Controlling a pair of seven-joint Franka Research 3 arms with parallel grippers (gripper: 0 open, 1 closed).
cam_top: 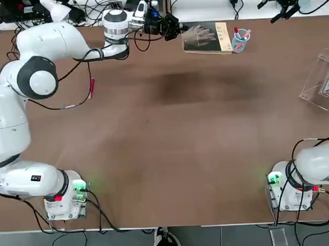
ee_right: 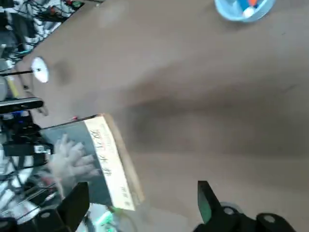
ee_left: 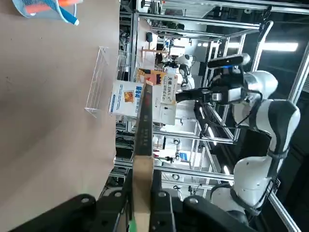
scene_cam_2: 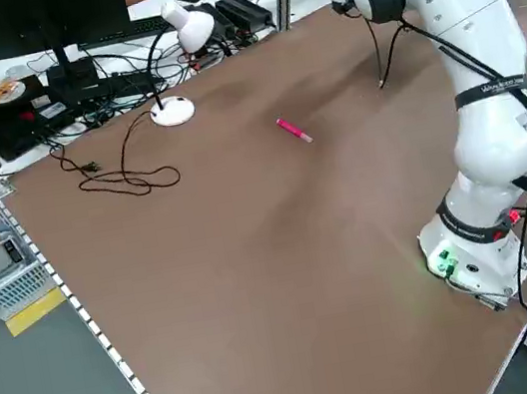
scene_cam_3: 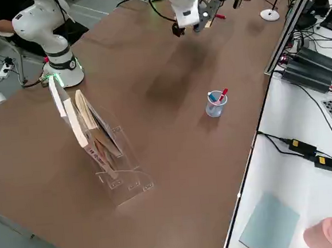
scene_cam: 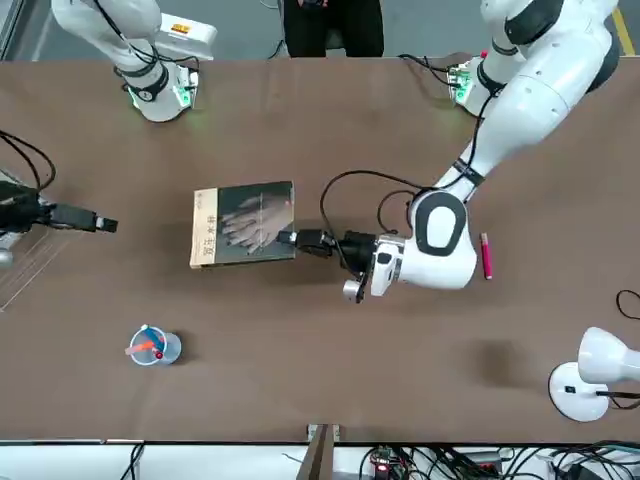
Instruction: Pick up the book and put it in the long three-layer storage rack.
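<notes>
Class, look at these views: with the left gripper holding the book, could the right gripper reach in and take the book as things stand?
Probably yes. The right gripper is open and hangs beside the book, nothing between them. The left gripper is shut on the book's opposite edge, so the near side looks free.

From my station I saw a brown table [scene_cam_2: 254, 259], a white desk lamp [scene_cam_2: 179, 44], a dark monitor [scene_cam_2: 42, 22], grey floor, and perhaps metal shelving [ee_left: 193, 96] behind.

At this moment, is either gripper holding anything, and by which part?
The left gripper is shut on the book, pinching its plain edge, opposite the tan strip. The right gripper is open and holds nothing.
</notes>
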